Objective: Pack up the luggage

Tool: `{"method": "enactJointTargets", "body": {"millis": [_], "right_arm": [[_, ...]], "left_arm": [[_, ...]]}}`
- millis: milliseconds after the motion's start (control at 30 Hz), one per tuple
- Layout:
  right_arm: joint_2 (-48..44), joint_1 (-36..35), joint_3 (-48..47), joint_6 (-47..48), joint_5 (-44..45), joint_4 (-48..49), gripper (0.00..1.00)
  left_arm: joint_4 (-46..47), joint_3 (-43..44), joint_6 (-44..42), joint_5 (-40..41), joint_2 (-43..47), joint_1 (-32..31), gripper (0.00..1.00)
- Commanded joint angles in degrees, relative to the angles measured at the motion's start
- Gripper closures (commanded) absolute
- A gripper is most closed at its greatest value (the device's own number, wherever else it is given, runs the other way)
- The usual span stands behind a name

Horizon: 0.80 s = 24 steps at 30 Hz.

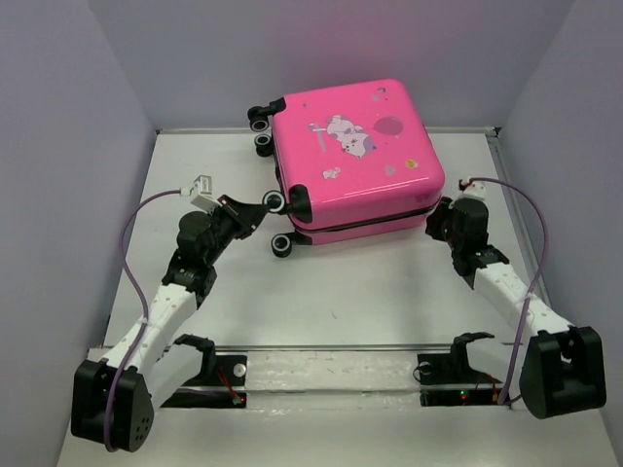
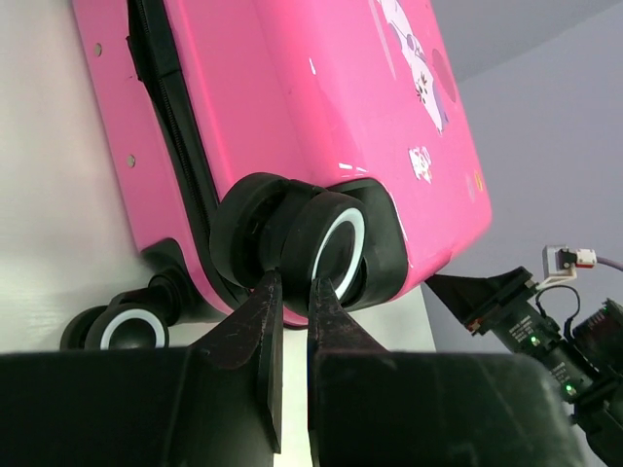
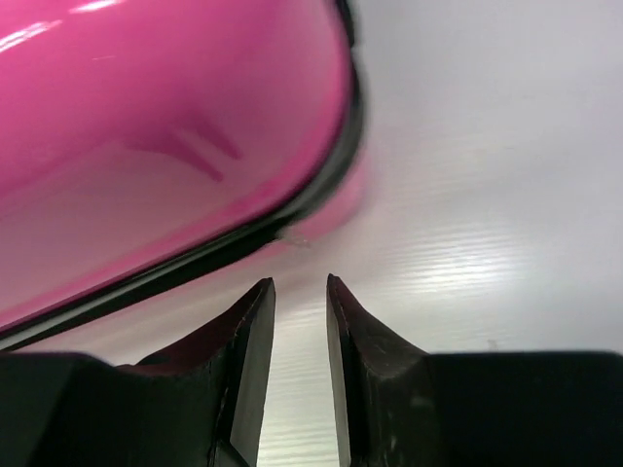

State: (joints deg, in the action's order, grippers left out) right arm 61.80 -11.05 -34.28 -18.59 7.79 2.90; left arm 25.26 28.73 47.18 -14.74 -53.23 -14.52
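The luggage (image 1: 355, 161) is a hot-pink hard-shell suitcase with cartoon stickers. It lies flat and closed at the back middle of the table. My left gripper (image 1: 265, 206) is at its near-left corner. In the left wrist view its fingertips (image 2: 271, 282) stand a narrow gap apart, against the underside of a black twin wheel (image 2: 331, 248), with the wheel's edge between them. My right gripper (image 1: 440, 220) is at the near-right corner. In the right wrist view it (image 3: 300, 284) is slightly open and empty, just below the black zipper seam (image 3: 195, 258) of the pink shell (image 3: 165, 126).
White table (image 1: 370, 292) with grey walls on the left, right and back. Other black wheels stick out at the suitcase's back left (image 1: 261, 122) and lower left (image 1: 282, 243). A metal rail (image 1: 331, 365) with the arm bases runs along the near edge.
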Motion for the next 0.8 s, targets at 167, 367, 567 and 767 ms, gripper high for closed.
{"method": "enactJointTargets", "body": {"millis": [167,367,567,767], "right_arm": [[3.7,3.3,1.3,4.3,-8.4,9.3,0.65],[6.5,3.3,3.7,5.9,-8.1,21.4,0.66],[8.7,3.8,1.6,5.1,-5.9,20.6,0.66],[9.9,4.4,-0.9,4.4,-5.8,13.6,0.65]], "left_arm": [[-2.7,0.5,-2.9,1.8,2.3,0.7,0.94],[-2.2,0.2,-2.4,0.2,1.6,0.6,0.94],[-2.6,1.1,-2.5,0.5,1.8,0.7,0.94],[-5.0,3.6,-3.1,3.2,2.1,2.0,0.94]]}}
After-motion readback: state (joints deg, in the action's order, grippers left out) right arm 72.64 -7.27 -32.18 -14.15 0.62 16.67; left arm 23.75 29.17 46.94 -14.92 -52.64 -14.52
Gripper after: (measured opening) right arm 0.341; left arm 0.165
